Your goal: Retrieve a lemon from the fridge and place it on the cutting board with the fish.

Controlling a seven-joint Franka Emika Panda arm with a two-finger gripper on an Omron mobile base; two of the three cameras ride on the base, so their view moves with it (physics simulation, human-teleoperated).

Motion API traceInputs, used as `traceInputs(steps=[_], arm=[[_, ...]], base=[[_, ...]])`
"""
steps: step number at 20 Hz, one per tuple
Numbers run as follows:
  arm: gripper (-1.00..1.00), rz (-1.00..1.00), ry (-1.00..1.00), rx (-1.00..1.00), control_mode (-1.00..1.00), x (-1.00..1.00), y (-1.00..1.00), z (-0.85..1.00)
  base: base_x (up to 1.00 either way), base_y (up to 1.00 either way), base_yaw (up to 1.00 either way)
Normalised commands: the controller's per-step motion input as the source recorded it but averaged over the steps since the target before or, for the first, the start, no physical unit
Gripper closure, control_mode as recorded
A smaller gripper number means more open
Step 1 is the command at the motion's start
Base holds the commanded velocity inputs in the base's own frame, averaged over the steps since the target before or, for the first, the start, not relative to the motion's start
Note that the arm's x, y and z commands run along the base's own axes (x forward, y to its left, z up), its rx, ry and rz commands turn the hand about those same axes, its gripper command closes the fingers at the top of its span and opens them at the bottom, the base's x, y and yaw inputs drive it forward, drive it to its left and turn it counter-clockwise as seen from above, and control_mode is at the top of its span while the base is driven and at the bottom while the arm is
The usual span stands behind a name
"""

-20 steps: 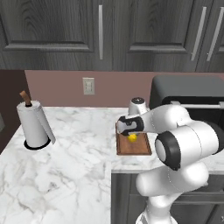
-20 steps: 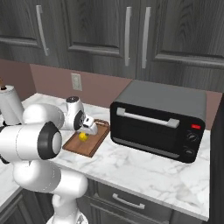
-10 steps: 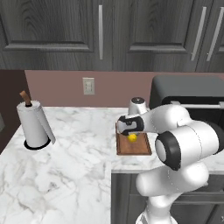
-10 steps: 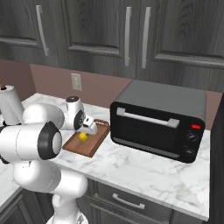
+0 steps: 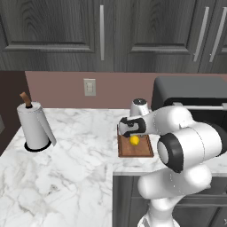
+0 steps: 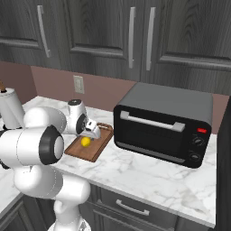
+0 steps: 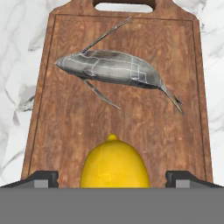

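Hand view looks down on the lemon, a smooth bright-yellow fruit with a small nipple at its tip, lying on the cutting board near the board's close end. The two dark fingers stand spread wide on either side of the lemon, clear of its skin, so nothing is pinched. The board is reddish-brown wood with visible lengthwise grain, a shallow groove running round its edge and a slot handle cut through its far end. Beyond the lemon, apart from it, lies the fish: a slim, grey, faintly scaled body lying crosswise, with thin spiny fins and a narrow tail.

From the left base view the lemon sits on the board just below the gripper. The board rests on a white tabletop of grey-veined marble. A black toaster oven with a silver bar handle and round knobs stands beside the board, and a white paper towel roll on a wooden spindle stands well apart. No writing is readable.
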Motion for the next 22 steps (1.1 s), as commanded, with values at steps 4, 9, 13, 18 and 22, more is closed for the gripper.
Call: traceInputs(steps=[4,9,13,18,22], arm=[[-1.00,0.00,0.00,0.00,-1.00,-0.06,0.00,0.20],[-1.00,0.00,-0.03,0.00,-1.00,-0.48,0.00,0.56],[-1.00,0.00,-0.06,0.00,-1.00,-0.76,0.00,0.46],[-1.00,0.00,-0.03,0.00,-1.00,-0.97,0.00,0.39],[-1.00,0.00,-0.01,0.00,-1.00,-0.95,-0.09,0.51]], base=[[0.00,0.00,0.00],[0.00,0.00,0.00],[0.00,0.00,0.00],[0.00,0.00,0.00],[0.00,0.00,0.00]])
